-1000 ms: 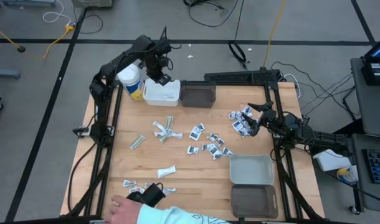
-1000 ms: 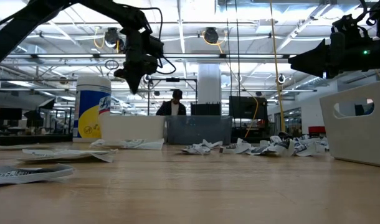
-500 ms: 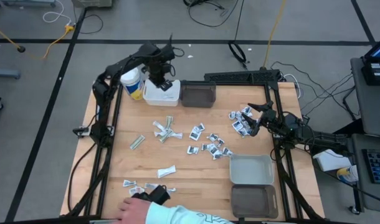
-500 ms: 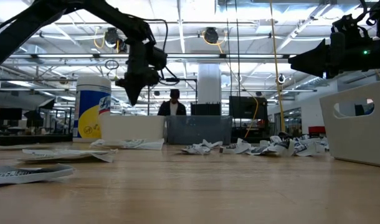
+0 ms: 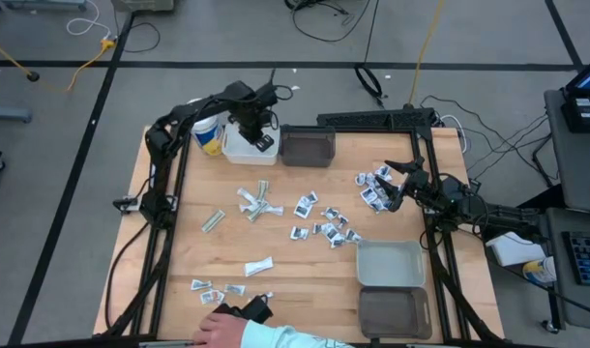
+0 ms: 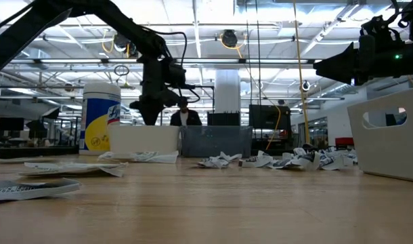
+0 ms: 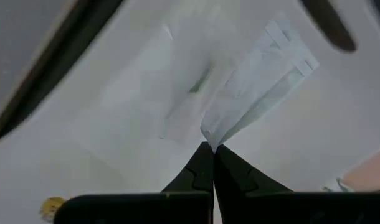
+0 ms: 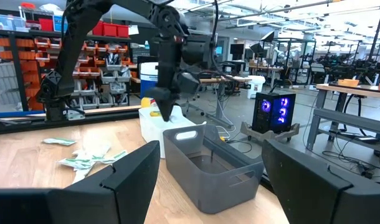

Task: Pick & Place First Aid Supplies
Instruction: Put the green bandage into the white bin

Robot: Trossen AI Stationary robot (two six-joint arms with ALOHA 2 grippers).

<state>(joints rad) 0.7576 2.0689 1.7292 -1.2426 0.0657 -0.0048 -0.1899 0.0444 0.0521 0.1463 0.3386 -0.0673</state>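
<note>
Two dark arms work over the pale wooden worktop (image 5: 285, 251) in the high view. At 11 o'clock the left hand (image 5: 261, 138) hangs over the white rectangular plastic bin (image 5: 239, 150), which stands between the white cup with a yellow band (image 5: 207, 134) and a dark rectangular plastic bin (image 5: 307, 147). At 3 o'clock the right hand (image 5: 399, 184) hovers with fingers spread just beside a cluster of small white and silvery first aid packets (image 5: 372, 188). More packets lie scattered across the middle, and a few at 7 o'clock, near a person's hand (image 5: 218, 332) at the near edge. A grey bin (image 5: 390, 263) and another dark bin (image 5: 394, 312) stand at 5 o'clock.

Low view: the left hand (image 6: 150, 115) points down just above the white bin (image 6: 143, 139), the cup (image 6: 101, 116) at 9 o'clock of it; crumpled packets (image 6: 281, 160) lie across the wood.

Left wrist view: the fingers (image 7: 202, 168) are pressed together, pinching one end of an elongated white sachet (image 7: 258, 81) over the bin's white inside.

Right wrist view: the spread fingers (image 8: 124, 180) frame the dark bin (image 8: 209, 165), with the left arm over the white bin behind it.
</note>
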